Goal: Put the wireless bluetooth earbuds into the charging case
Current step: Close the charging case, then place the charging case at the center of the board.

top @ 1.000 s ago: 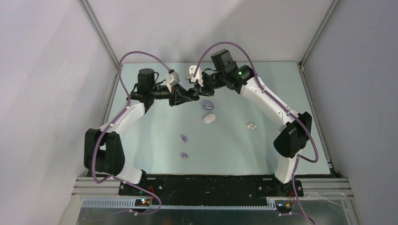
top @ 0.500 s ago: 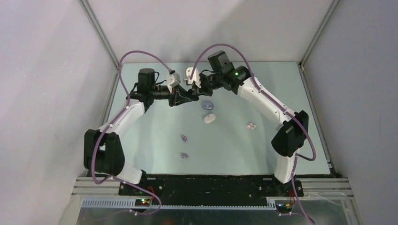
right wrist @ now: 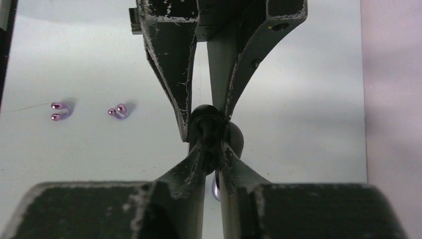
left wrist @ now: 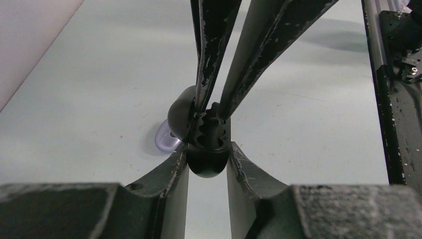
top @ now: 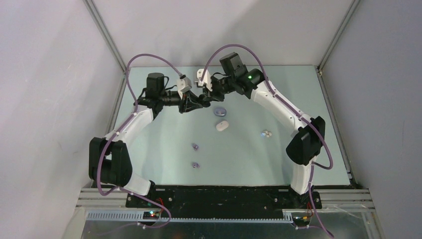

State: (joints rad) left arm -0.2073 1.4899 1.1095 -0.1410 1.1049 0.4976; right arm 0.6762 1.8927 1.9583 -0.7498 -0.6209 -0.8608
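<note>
Right hand (right wrist: 211, 147) has edged closer at 12 o'clock, its fingers narrowing into the open black case (left wrist: 206, 167), which left hand (left wrist: 209, 149) clamps. A bud is probably being seated, but I cannot tell whether right grips one. Right wrist view shows lavender buds (right wrist: 58, 111) loose on the desk (right wrist: 298, 74) at 9 o'clock. Left wrist view misses them, showing a lavender case (left wrist: 164, 140) instead.

Left claw (top: 201, 101) and right claw (top: 207, 95) tip to tip near lavender case (top: 220, 112).
</note>
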